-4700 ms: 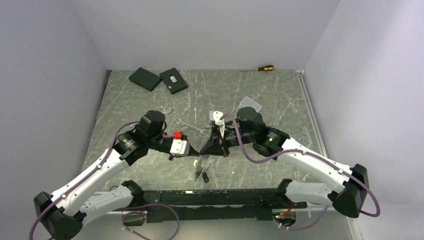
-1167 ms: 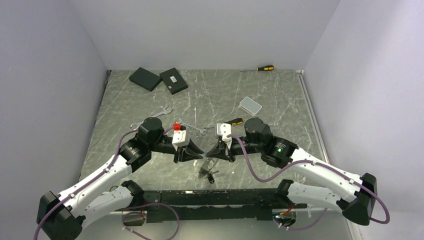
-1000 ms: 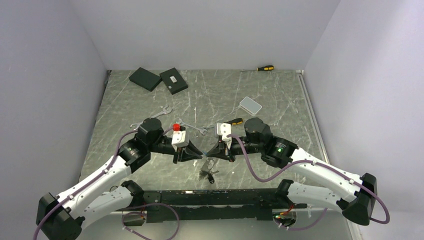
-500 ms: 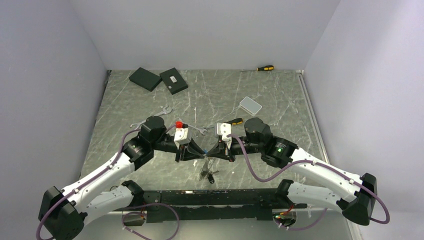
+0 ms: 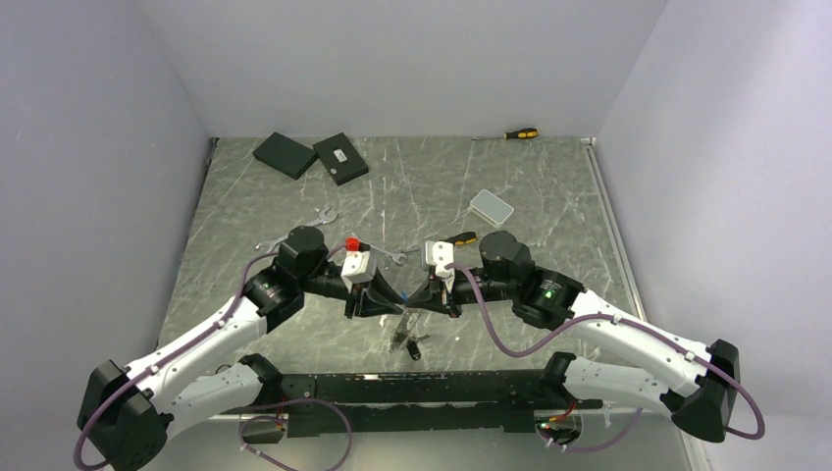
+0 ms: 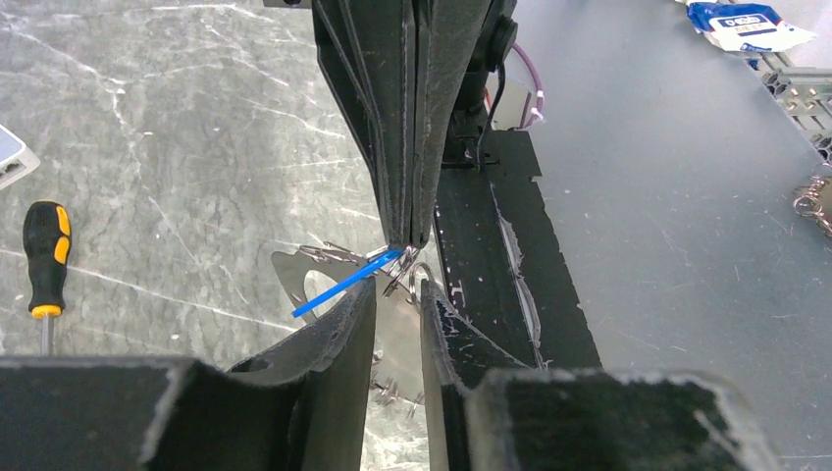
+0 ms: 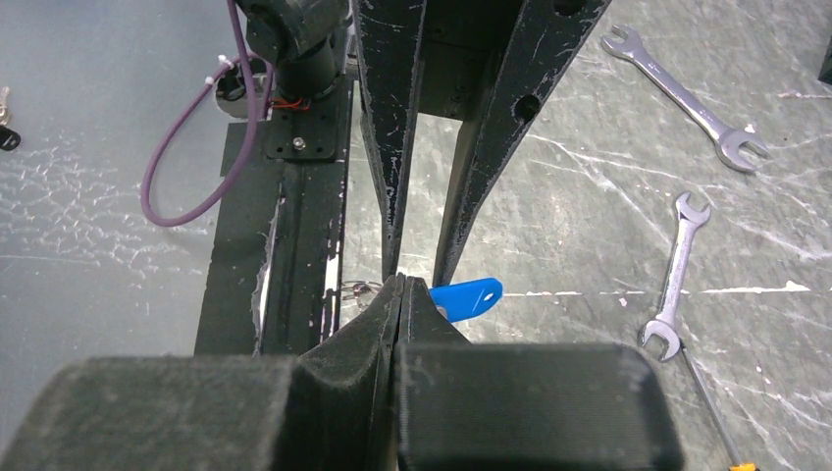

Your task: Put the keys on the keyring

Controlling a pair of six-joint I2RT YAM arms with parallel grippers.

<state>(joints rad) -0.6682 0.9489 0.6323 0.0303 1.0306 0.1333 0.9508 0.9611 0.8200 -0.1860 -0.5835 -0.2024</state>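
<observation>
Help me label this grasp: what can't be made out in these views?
Keyring: left wrist view shows a metal plate below a wire sliver and a blue tag at the shut right gripper; its fingers hide the rest.
Left gripper: right wrist view shows parted fingers; whether they touch the wire is hidden behind the right fingertips.
Top view: the cluster under both grippers is too small to identify.
</observation>
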